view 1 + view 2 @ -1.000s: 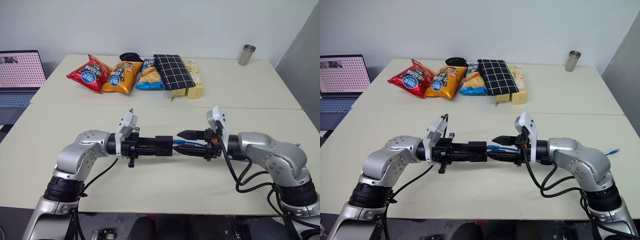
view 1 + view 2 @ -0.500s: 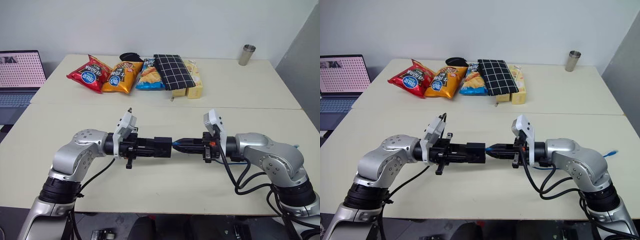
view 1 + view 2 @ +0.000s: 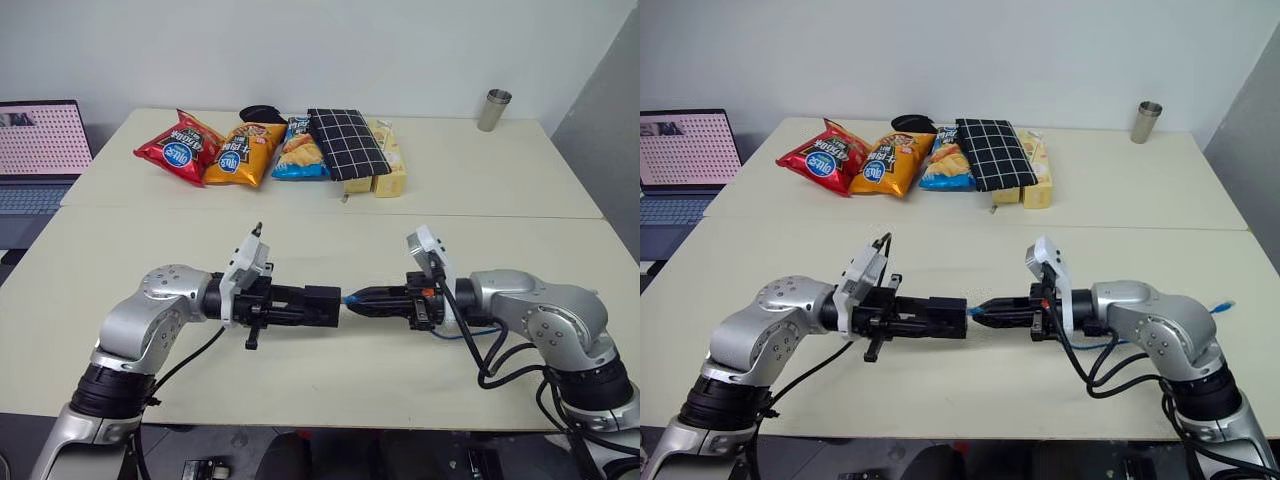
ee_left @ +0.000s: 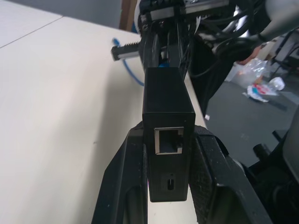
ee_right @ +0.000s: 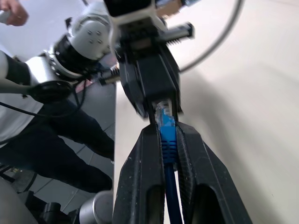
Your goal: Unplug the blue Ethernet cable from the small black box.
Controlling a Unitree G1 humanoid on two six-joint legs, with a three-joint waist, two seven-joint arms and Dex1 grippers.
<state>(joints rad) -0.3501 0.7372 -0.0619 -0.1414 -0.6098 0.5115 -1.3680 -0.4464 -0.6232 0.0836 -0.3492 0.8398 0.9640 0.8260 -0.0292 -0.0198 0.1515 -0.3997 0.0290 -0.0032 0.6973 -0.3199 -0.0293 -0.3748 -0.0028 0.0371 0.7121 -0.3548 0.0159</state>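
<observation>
Two robot arms meet end to end above the near part of a pale table (image 3: 330, 390), their grippers pointing at each other. The left gripper (image 3: 318, 305) is clamped on a small black box (image 3: 322, 305), one finger on each flat side, holding it level above the tabletop. In the left wrist view the box (image 4: 168, 126) sits squeezed between the two black fingers (image 4: 128, 177), with an empty square port on the end facing the camera.

The right gripper (image 3: 362, 300) is closed on a blue cable (image 5: 168, 140) just behind its plug. In the right wrist view the plug's tip sits right at the box's port, between the two fingers (image 5: 142, 172); whether it is seated or already drawn out cannot be told. From the head camera a sliver of blue (image 3: 349, 298) shows between box and gripper. The rest of the cable trails under the right arm, and its far end (image 3: 1226, 304) lies on the table by the right edge.

At the far side of the table lie a row of snack bags (image 3: 225, 150), a black-and-white checked pouch (image 3: 345, 143) and a metal cup (image 3: 493, 109). A laptop (image 3: 40, 140) stands open to the left.
</observation>
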